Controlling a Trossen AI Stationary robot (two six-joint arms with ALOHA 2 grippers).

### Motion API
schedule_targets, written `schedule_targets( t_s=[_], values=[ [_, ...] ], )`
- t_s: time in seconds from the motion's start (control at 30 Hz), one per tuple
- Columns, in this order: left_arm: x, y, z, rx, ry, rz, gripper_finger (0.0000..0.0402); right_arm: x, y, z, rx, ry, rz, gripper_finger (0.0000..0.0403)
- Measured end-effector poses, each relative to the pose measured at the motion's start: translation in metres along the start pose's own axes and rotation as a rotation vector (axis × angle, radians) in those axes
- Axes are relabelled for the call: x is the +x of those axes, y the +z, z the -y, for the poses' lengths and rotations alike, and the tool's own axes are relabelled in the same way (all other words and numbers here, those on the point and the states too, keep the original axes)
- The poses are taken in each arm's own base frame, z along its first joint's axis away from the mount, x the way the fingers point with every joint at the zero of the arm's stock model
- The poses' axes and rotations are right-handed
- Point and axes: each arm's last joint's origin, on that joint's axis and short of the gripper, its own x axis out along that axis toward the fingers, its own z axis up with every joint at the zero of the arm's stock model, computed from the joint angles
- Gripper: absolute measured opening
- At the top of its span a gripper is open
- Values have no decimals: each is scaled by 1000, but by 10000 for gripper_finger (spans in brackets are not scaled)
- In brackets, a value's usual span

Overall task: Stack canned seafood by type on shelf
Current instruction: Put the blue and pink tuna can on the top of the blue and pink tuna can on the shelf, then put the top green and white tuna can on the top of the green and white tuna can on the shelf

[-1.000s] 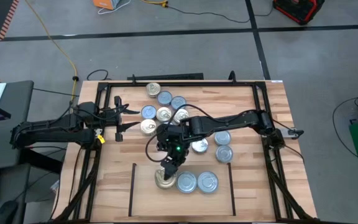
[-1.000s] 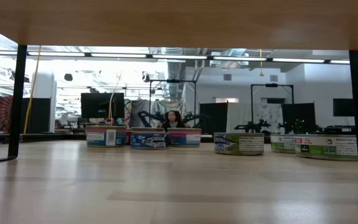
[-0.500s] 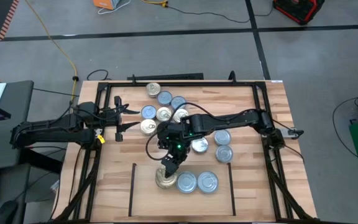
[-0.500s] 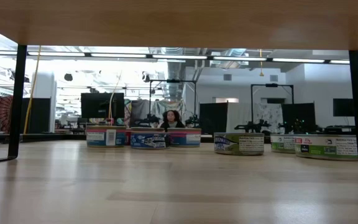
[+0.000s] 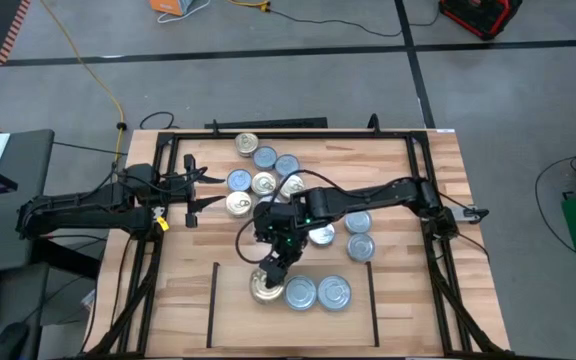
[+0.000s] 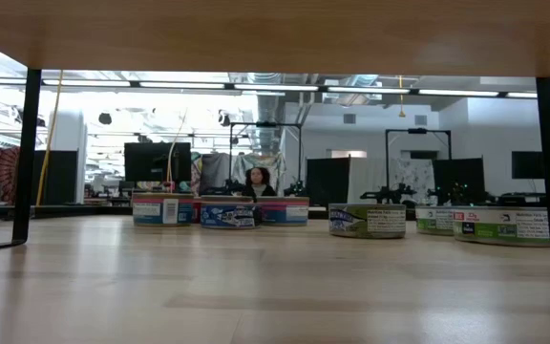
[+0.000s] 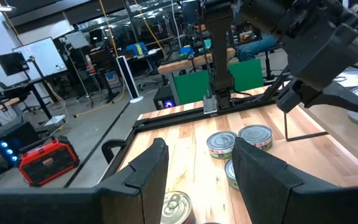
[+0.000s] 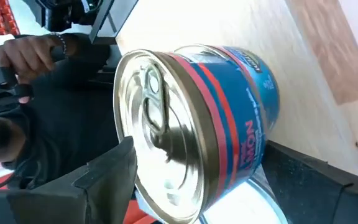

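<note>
The shelf (image 5: 236, 318) is a patch of light planks between two black lines at the table's near middle. Tins stand on it in a row: a gold-topped tin (image 5: 262, 290) on top of another at its left and two silver-topped tins (image 5: 299, 293) (image 5: 334, 292). My right gripper (image 5: 273, 266) is open, slanting down just over the gold-topped tin's far side. In the right wrist view that tin (image 8: 197, 124) fills the picture, blue-sided with red bands, between both fingers (image 8: 107, 177). My left gripper (image 5: 190, 186) waits open and level at the table's left edge, with nothing between its fingers (image 7: 148, 174). My right gripper hangs over the far rim of the gold-topped tin's top (image 8: 148, 118), and that tin sits on top of another. A finger shows on each side of the tin. Whether it touches the tin, I cannot tell.
Several loose tins, gold-topped (image 5: 247, 145) and silver-topped (image 5: 357, 222), lie in a cluster at the table's far middle and under my right arm. A black metal frame (image 5: 288, 134) runs round the table. A person's hand (image 8: 23, 59) shows beyond the table.
My right gripper has hardly moved over the gold-topped tin. The tin has stayed where it was on the shelf.
</note>
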Motion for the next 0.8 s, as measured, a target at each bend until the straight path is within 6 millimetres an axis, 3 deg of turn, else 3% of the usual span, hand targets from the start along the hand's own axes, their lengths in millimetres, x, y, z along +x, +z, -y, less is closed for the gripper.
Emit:
schedule_targets(
  t_s=[0.4, 0.6, 0.8],
  values=[
    [0, 0, 0, -2, -7, 2, 168, 3, -2, -4, -43, -1, 18, 356],
    [0, 1, 3, -4, -114, 34, 168, -2, -1, 7, -67, -79, 6, 356],
    [0, 1, 4, 0, -128, 39, 168, 0, 1, -1, -139, -34, 49, 356]
  ],
)
